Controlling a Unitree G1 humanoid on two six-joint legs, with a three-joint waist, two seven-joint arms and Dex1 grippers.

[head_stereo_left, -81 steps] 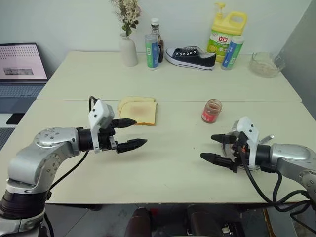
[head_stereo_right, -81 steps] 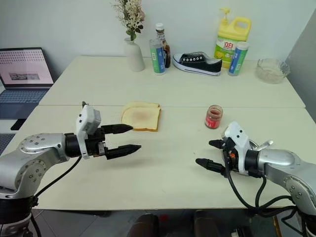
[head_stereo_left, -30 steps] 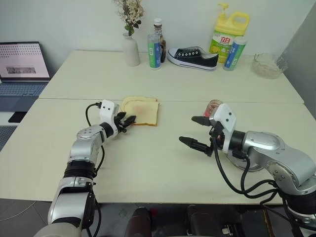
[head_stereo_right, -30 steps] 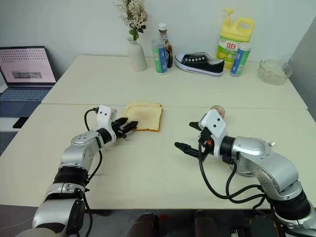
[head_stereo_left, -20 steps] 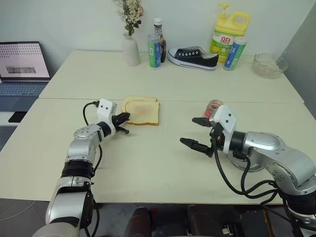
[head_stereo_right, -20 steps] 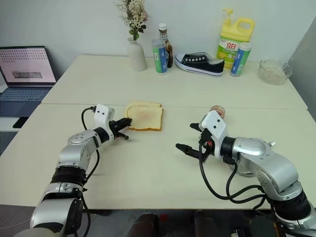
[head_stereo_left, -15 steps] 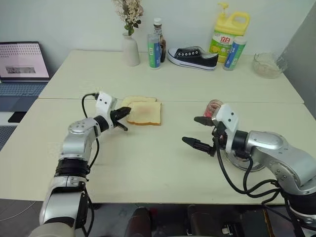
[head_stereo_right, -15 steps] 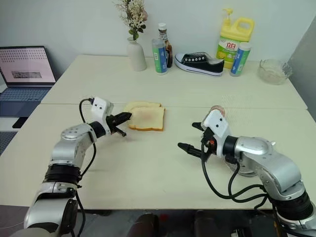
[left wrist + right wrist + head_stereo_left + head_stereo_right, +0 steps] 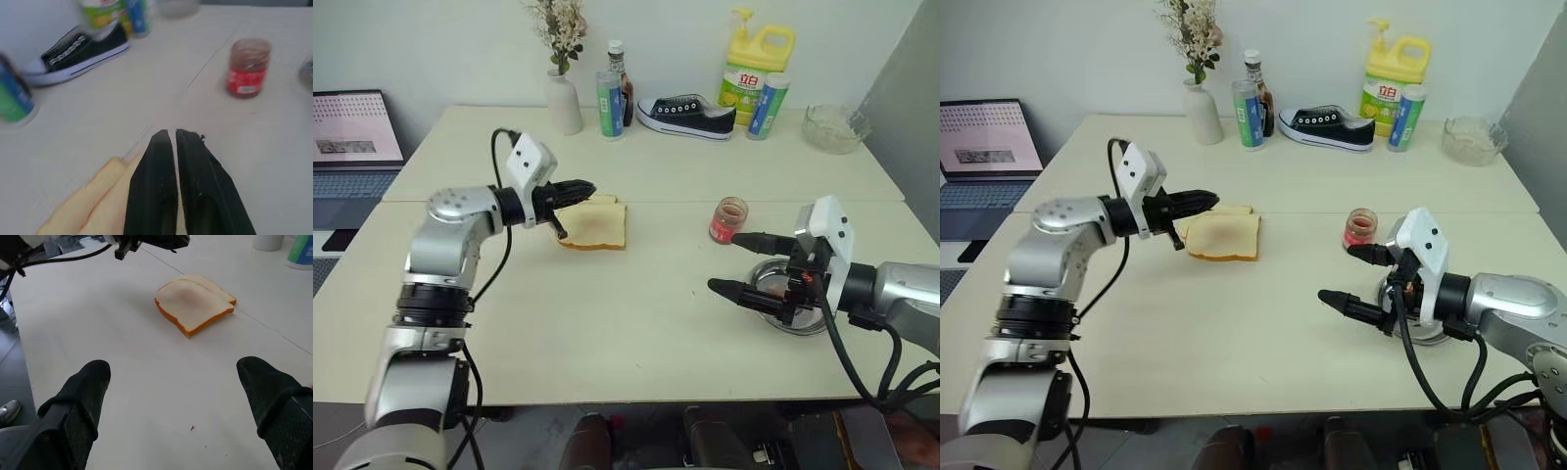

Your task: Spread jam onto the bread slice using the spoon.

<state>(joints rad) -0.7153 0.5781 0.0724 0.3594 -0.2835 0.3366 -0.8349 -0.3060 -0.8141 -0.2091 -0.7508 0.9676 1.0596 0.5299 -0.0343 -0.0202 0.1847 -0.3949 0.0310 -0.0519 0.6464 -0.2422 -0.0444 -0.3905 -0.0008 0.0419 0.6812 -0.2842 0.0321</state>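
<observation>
With left fingers point(image 9: 172, 147) pressed together empty above the bread slice point(image 9: 595, 226) near the worktop's middle seam and right fingers point(image 9: 751, 262) spread wide, a careless reach could topple the jam point(image 9: 729, 219).

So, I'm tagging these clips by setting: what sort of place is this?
Probably an office or lab staged as a kitchen, not a real one: a laptop beside the table, a sneaker next to the detergent bottle, and bread slices.

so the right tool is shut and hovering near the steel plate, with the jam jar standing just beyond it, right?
Not quite: the right tool is wide open, as the right wrist view shows. It does hover by the steel plate, with the jam jar just beyond.
</observation>
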